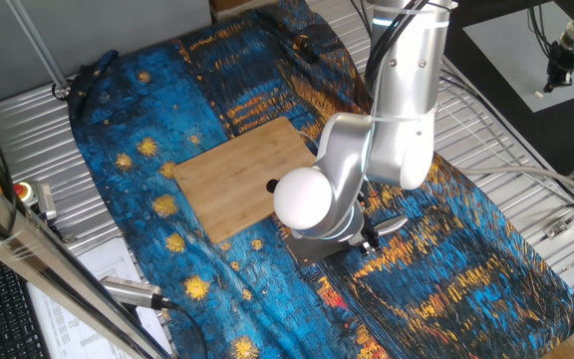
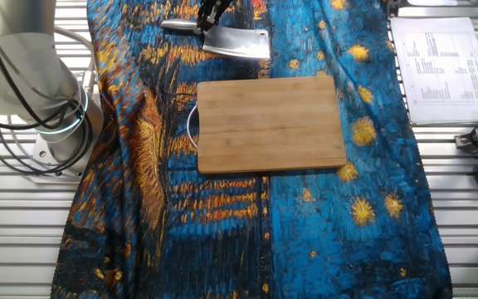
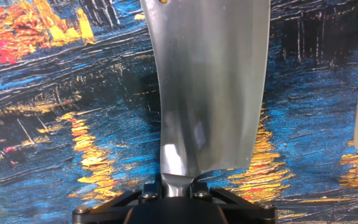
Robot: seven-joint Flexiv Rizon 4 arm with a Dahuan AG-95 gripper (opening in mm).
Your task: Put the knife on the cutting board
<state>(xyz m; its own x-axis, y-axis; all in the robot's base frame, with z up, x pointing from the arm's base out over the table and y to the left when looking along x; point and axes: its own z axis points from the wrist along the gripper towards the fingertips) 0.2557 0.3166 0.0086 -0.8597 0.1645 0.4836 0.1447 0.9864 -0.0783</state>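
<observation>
The knife (image 2: 237,43) is held at the handle by the gripper (image 2: 208,18), blade pointing away along the fingers. The cutting board (image 2: 270,123) lies just beside the blade's long edge, untouched; a sideways carry is judged to be needed.

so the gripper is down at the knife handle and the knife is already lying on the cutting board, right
Not quite. The gripper is at the knife handle, but the knife lies on the blue cloth beside the cutting board, not on it. The other fixed view shows the board bare, with the blade just past its far edge.
</observation>
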